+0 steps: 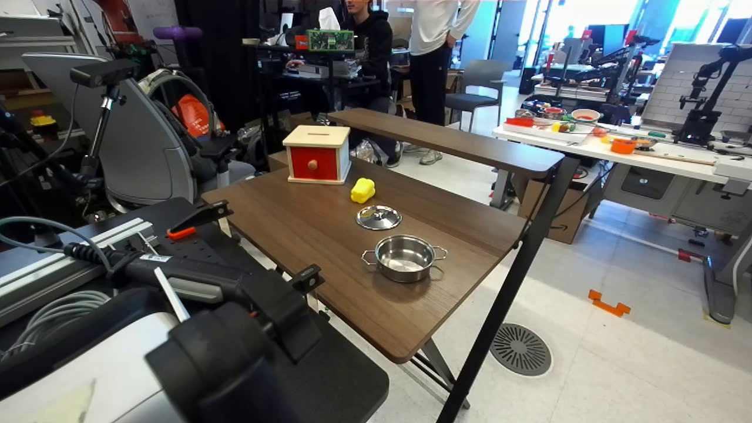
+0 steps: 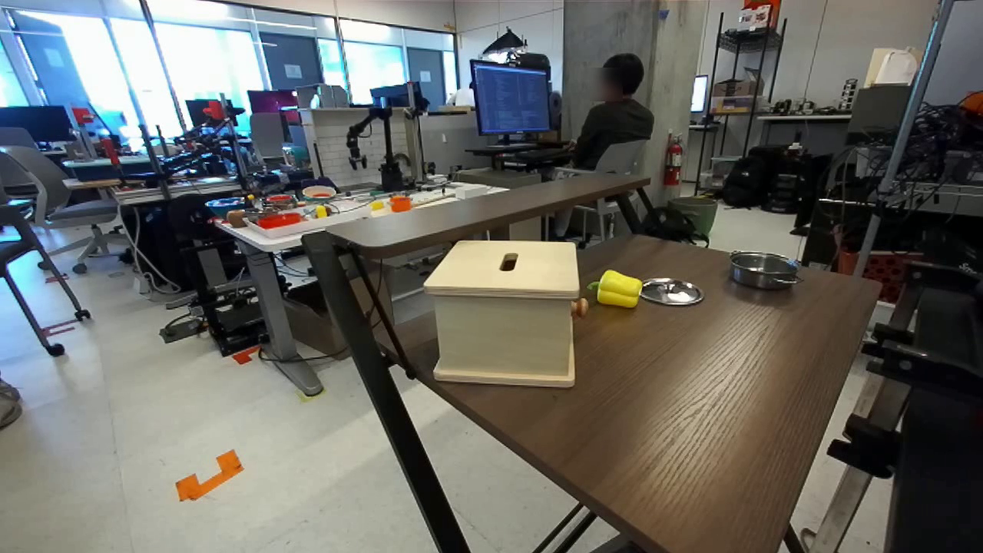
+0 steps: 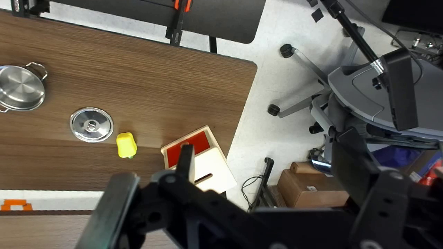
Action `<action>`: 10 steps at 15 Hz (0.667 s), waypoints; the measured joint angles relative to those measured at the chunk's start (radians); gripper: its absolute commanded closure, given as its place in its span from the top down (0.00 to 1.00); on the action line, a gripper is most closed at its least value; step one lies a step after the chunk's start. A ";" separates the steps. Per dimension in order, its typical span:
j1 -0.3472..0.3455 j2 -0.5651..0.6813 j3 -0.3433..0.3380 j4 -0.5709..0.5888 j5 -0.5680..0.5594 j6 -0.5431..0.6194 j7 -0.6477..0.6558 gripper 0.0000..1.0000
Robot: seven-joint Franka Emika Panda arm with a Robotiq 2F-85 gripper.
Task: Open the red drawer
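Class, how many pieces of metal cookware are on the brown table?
2: a pot, farther from the red drawer, and a lid, lying between the pot and the yellow pepper.

In an exterior view I am picking out the drawer (image 1: 325, 164) in solid red with a light-brown knob (image 1: 313, 165), its box (image 1: 305, 140) framing it in pale cream; at the drawer's four o'clock a pepper (image 1: 362, 191) is showing bright yellow, and onward toward five o'clock the lid (image 1: 379, 218) and then the pot (image 1: 404, 274) are gleaming silver. On my wrist view the table (image 3: 166, 90) is spreading brown with long, darker grain streaks, the gripper (image 3: 266, 159) around six o'clock is looking black and dark grey, and floor tape (image 3: 14, 201) at eight o'clock is standing out orange.
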 measured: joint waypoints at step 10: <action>0.043 0.149 0.134 -0.161 -0.009 0.467 -0.086 1.00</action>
